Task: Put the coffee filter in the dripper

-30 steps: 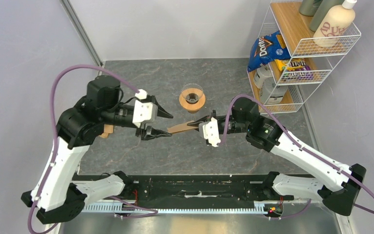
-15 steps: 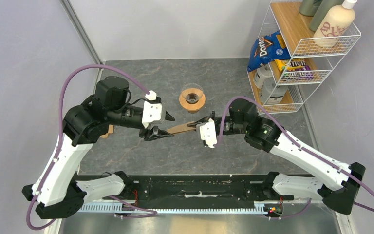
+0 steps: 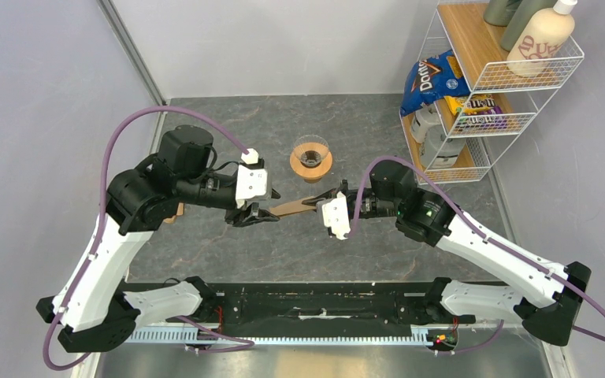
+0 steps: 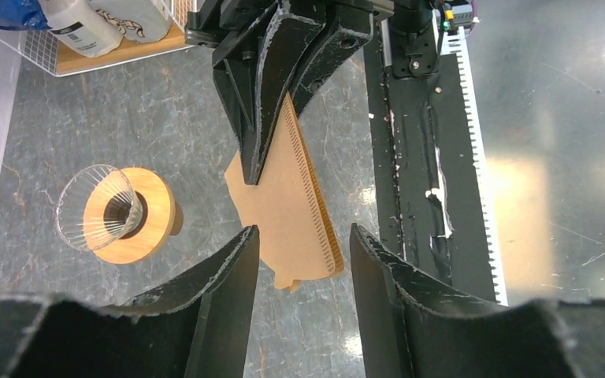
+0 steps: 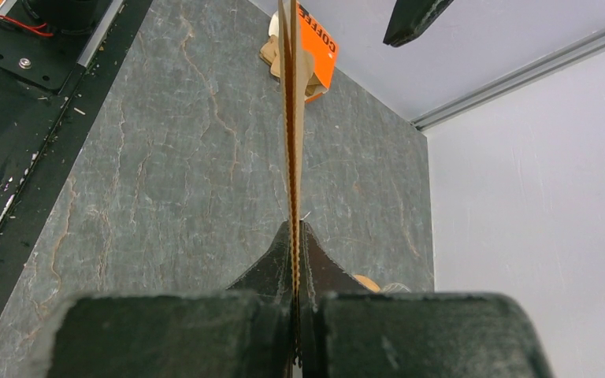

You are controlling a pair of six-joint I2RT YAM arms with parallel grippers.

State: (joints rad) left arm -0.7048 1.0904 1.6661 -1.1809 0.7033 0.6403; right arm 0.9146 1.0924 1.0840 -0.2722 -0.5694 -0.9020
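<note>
My right gripper (image 3: 320,200) is shut on the flat tan coffee filter (image 3: 292,207), holding it above the table at mid-height. In the left wrist view the coffee filter (image 4: 287,213) hangs fan-shaped from the right fingers (image 4: 268,87), its free tip reaching between my left fingertips (image 4: 246,244). My left gripper (image 4: 303,240) is open around that tip, apart from it on both sides. Edge-on, the coffee filter (image 5: 291,118) shows as a thin crimped strip. The dripper (image 3: 311,158), a clear ribbed cone in a wooden ring, stands just behind the grippers; the dripper (image 4: 118,213) lies in the middle.
An orange packet marked COFFEE (image 5: 319,55) and a tan object (image 3: 175,211) lie by the left arm. A wire shelf (image 3: 484,102) with snack bags and bottles stands at the back right. A black rail (image 3: 299,303) runs along the near edge.
My left gripper has moved down slightly at the filter's free tip and its jaws have narrowed. The right gripper has stayed in place, still holding the filter.
</note>
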